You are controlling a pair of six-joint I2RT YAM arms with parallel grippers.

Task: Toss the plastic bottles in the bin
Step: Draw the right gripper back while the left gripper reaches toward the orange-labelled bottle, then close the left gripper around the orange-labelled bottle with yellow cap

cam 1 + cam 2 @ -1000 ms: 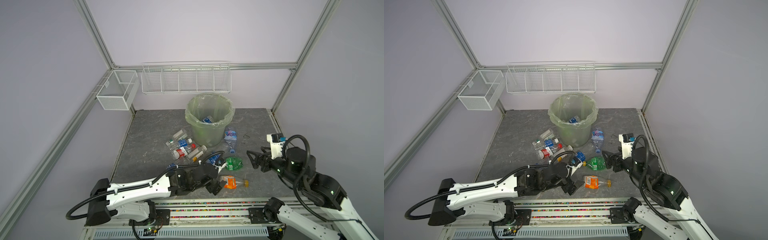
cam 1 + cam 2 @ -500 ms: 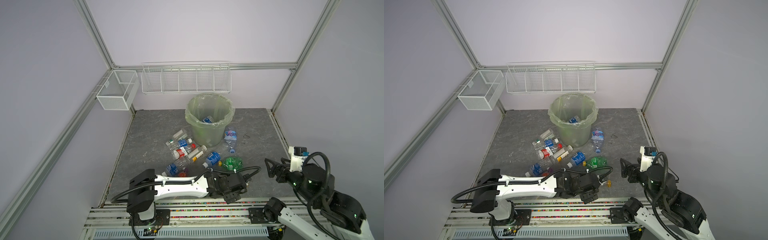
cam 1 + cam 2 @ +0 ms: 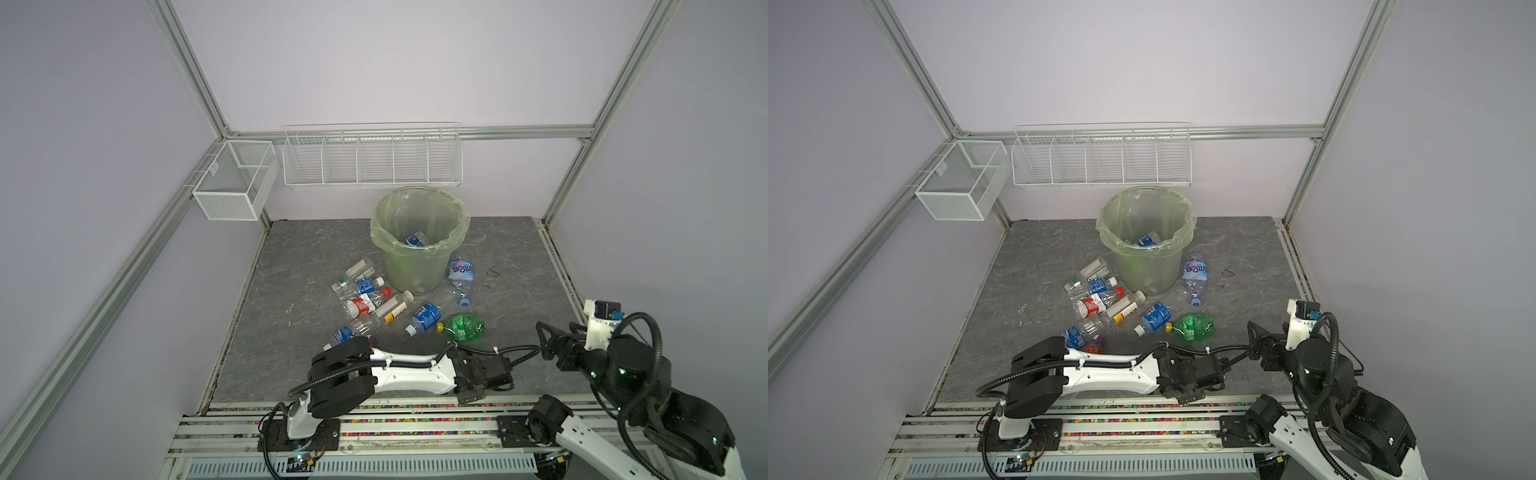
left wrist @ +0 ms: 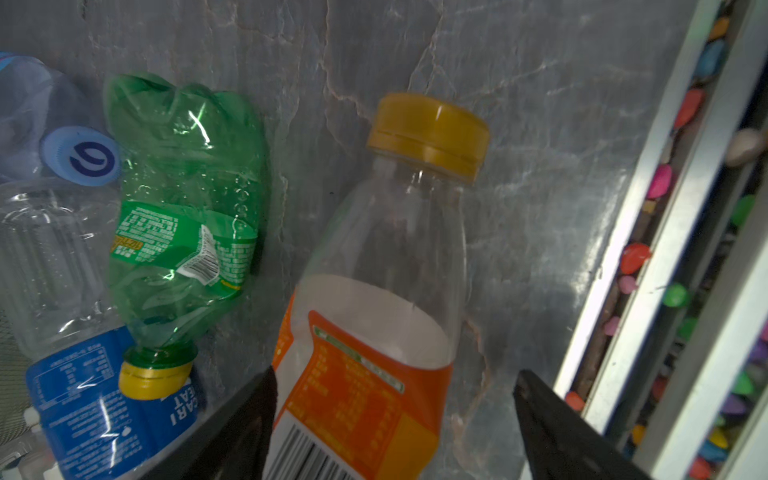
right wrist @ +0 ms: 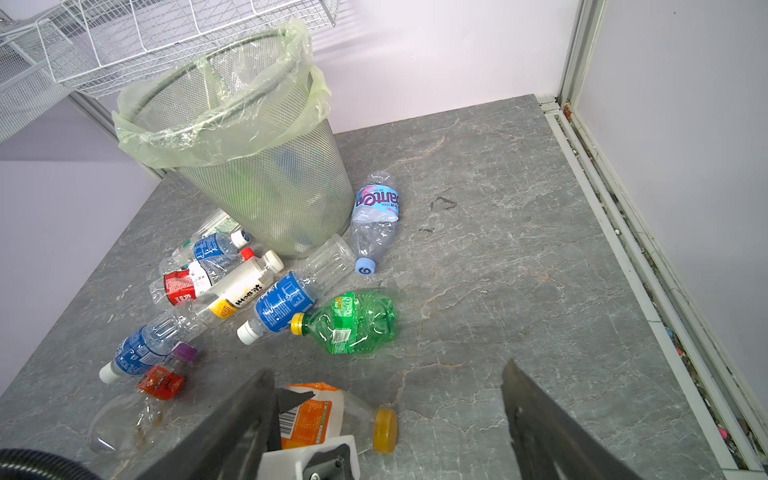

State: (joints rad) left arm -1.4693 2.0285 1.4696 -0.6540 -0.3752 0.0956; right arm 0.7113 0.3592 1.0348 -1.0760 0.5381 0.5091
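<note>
Bearing scattered plastic bottles (image 3: 426, 318), the grey marble-veined tabletop (image 3: 519, 266) meets lilac walls (image 3: 374, 62).

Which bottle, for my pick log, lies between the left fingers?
The orange-labelled bottle: only it lies between the left fingers; the green bottle lies outside them.

Left arm (image 3: 409, 374), right arm (image 3: 627, 365): jaws spread wide.

Pale lilac walls (image 3: 374, 62), aluminium frame (image 3: 191, 70), grey marbled floor (image 3: 519, 257), 2 white wire baskets (image 3: 372, 160).
</note>
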